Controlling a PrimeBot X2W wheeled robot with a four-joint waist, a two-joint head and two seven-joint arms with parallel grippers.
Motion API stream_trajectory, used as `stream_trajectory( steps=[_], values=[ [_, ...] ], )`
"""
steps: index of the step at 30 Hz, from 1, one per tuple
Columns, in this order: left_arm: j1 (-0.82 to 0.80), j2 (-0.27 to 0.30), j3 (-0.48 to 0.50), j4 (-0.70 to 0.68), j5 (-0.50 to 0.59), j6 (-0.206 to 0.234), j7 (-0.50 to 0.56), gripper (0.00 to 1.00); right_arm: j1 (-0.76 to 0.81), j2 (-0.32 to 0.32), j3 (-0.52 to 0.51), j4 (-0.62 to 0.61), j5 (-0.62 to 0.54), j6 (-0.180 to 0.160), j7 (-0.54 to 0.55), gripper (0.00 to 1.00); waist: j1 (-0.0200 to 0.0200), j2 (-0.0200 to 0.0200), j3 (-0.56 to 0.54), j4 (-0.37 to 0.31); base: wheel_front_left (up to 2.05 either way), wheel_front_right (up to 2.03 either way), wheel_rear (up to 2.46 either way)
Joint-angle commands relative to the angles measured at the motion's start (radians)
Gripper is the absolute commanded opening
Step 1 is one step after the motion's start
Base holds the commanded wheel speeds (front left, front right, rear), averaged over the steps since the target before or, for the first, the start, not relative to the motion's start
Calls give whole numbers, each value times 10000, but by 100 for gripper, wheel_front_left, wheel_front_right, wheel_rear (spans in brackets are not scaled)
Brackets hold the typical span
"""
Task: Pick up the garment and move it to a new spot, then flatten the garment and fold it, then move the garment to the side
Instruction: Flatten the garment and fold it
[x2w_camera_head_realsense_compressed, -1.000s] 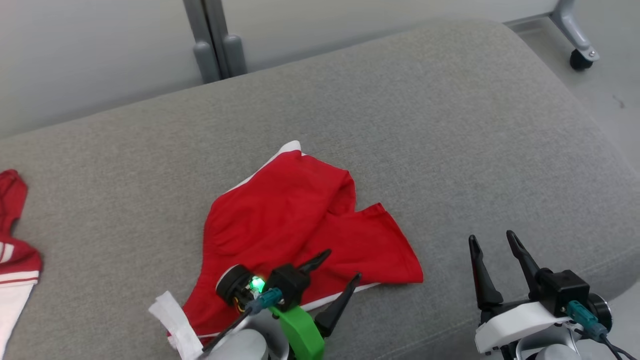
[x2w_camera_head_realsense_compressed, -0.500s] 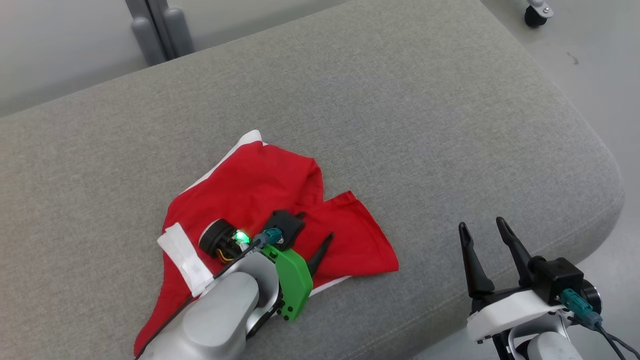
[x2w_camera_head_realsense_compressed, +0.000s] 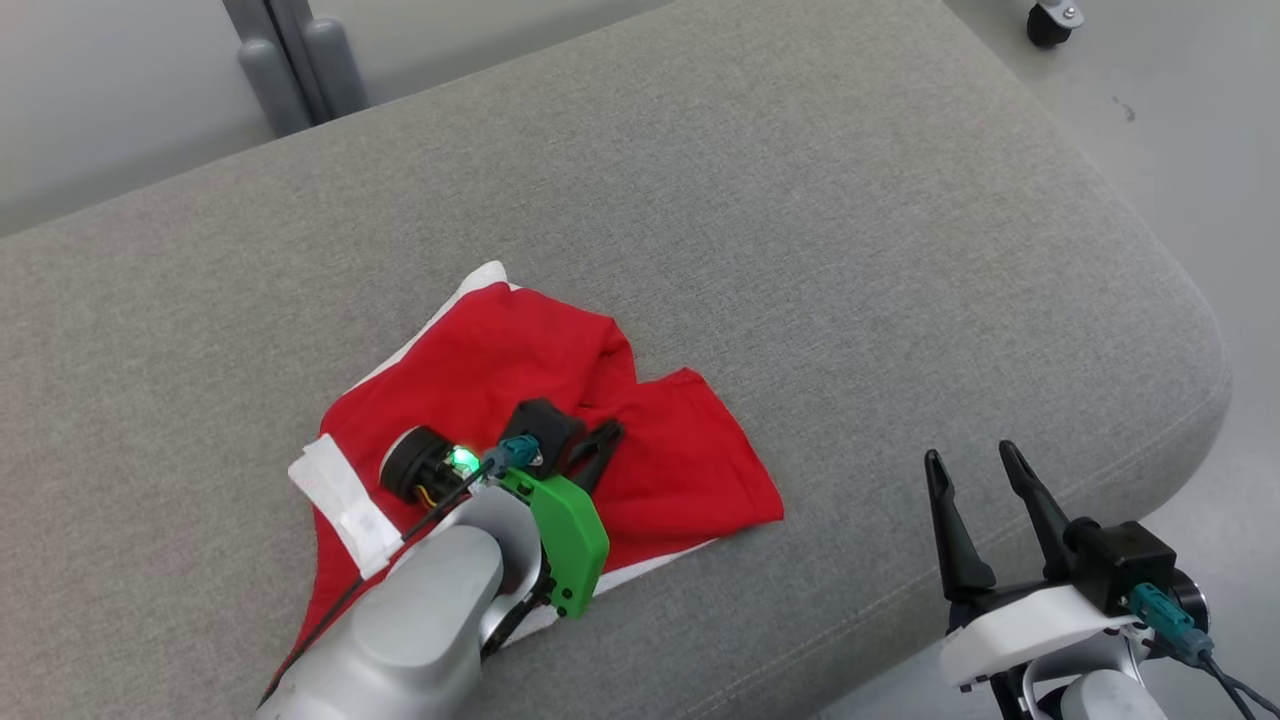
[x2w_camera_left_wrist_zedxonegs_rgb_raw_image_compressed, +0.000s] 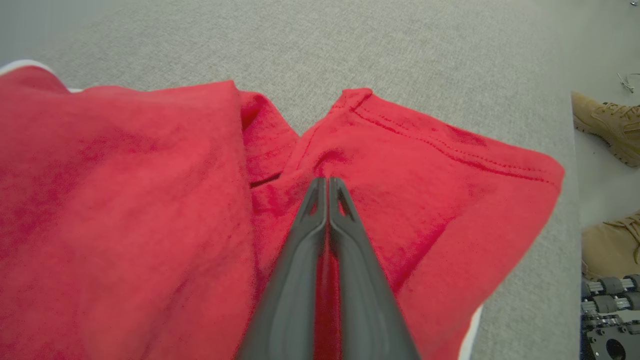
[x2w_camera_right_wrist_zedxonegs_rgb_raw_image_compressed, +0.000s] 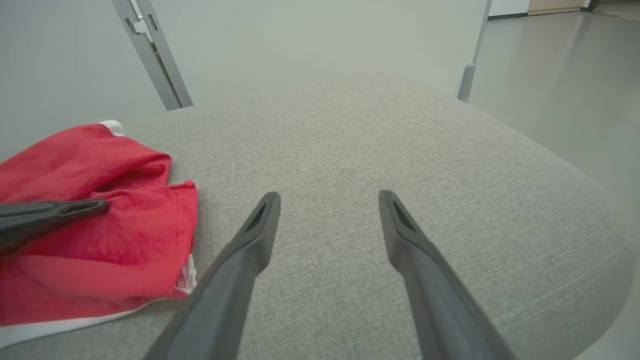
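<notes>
The red garment (x2w_camera_head_realsense_compressed: 500, 370) with white trim lies crumpled on the grey cushion (x2w_camera_head_realsense_compressed: 800, 250). My left gripper (x2w_camera_head_realsense_compressed: 603, 437) rests on its middle, between the two bunched halves. In the left wrist view its fingers (x2w_camera_left_wrist_zedxonegs_rgb_raw_image_compressed: 327, 181) are pressed together, shut on a small fold of the garment (x2w_camera_left_wrist_zedxonegs_rgb_raw_image_compressed: 125, 200). My right gripper (x2w_camera_head_realsense_compressed: 970, 455) hovers open near the cushion's front right edge, apart from the cloth. In the right wrist view it (x2w_camera_right_wrist_zedxonegs_rgb_raw_image_compressed: 328, 196) has bare cushion between its fingers, with the garment (x2w_camera_right_wrist_zedxonegs_rgb_raw_image_compressed: 75, 175) and the left gripper's fingers (x2w_camera_right_wrist_zedxonegs_rgb_raw_image_compressed: 55, 212) off to the left.
The cushion's rounded edge (x2w_camera_head_realsense_compressed: 1190, 400) drops to the floor on the right. Grey metal posts (x2w_camera_head_realsense_compressed: 290, 60) stand behind it, and a caster wheel (x2w_camera_head_realsense_compressed: 1048, 22) is at the far right. A person's tan boots (x2w_camera_left_wrist_zedxonegs_rgb_raw_image_compressed: 607, 122) stand on the floor beside the cushion.
The head camera has shifted. My left gripper reached forward over the garment and closed from wide open to shut on the cloth. The right gripper stays open.
</notes>
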Motion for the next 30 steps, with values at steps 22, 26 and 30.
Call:
stream_trajectory(
  steps=[22,26,30],
  values=[
    [-62,-34,1456,-64,-335,1071,-1240,100,189,-7,-165,25,-207,-14,-31,100,0,-1,-232,391,0,0,0],
    [1415,373,2708,-2312,2,1560,-1204,100,394,-4,-386,-161,-376,-14,-31,100,0,-1,-672,896,0,0,0],
    [3245,618,3895,-4388,514,1920,-1209,100,550,-12,-575,-442,-630,-14,-31,100,0,-1,-1156,1520,0,0,0]
  ],
)
